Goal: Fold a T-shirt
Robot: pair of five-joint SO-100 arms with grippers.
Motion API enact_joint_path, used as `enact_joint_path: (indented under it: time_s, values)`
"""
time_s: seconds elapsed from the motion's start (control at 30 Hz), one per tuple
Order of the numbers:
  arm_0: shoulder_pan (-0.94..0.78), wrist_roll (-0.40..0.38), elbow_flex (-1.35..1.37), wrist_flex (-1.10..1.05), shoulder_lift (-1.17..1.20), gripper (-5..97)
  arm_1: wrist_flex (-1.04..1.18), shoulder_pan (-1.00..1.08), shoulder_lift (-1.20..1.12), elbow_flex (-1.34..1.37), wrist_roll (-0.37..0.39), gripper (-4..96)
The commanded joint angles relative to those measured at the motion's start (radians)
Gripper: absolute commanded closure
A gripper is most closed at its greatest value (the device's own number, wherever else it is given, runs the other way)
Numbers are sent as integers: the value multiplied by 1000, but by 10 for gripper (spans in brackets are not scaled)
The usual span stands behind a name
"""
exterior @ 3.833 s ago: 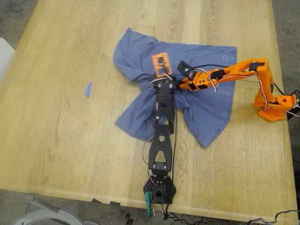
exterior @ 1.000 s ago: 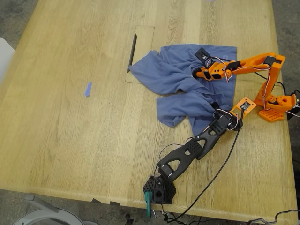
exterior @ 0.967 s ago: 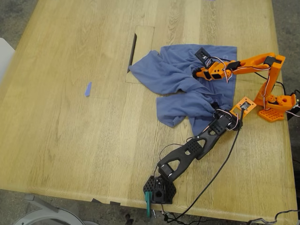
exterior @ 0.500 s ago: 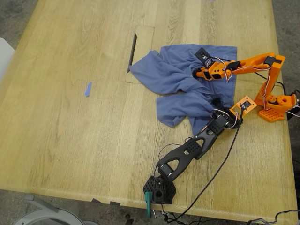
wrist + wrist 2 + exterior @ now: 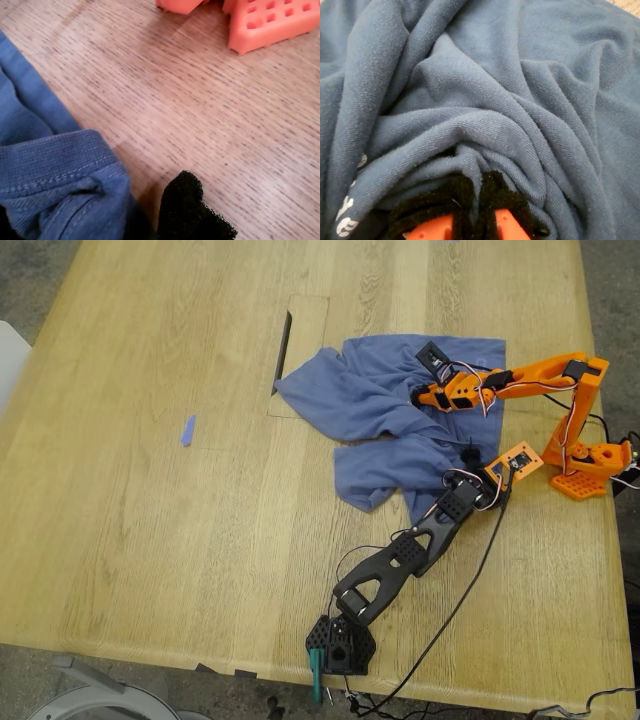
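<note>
The slate-blue T-shirt (image 5: 385,410) lies crumpled on the wooden table (image 5: 150,540), right of centre in the exterior view. My first gripper (image 5: 468,462), on the black arm, sits at the shirt's edge nearest the exterior view's right. Its wrist view shows the stitched hem (image 5: 55,170) bunched between its black foam pads (image 5: 185,210). My second gripper (image 5: 420,395), on the orange arm, rests on the shirt's upper part. Its black-padded orange fingers (image 5: 507,222) pinch a deep fold of the blue cloth (image 5: 495,75). A bit of white print (image 5: 345,210) peeks out beside them.
The orange arm's base (image 5: 585,465) stands just beyond my first gripper, close in its wrist view (image 5: 270,20). A dark slot (image 5: 283,350) is cut into the table by the shirt's far-left tip in the exterior view. A tiny blue scrap (image 5: 187,430) lies further to that view's left.
The black arm swung from the table's middle toward the exterior view's right, dragging the shirt into a heap. In the last half second its gripper shifted slightly up; the orange arm stayed still.
</note>
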Motion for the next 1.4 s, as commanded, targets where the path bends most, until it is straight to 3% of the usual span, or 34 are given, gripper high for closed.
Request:
enact_joint_path:
  time_s: [0.0,0.6,0.9,0.97,1.03,1.37]
  values:
    - [-66,14,-28,97,-9,464,-8,-2,63,-17,5,912]
    - [-75,2,-26,360,43,464,41,-25,63,-91,0,912]
    - [-95,3,-21,360,61,631,48,-29,63,-107,0,912]
    - [-95,3,-21,357,66,715,54,-29,64,-117,-2,912]
    - [-95,-29,-21,327,67,900,60,-29,64,-127,-2,912]
    - [-97,-74,-26,305,66,917,107,-41,118,-133,-3,912]
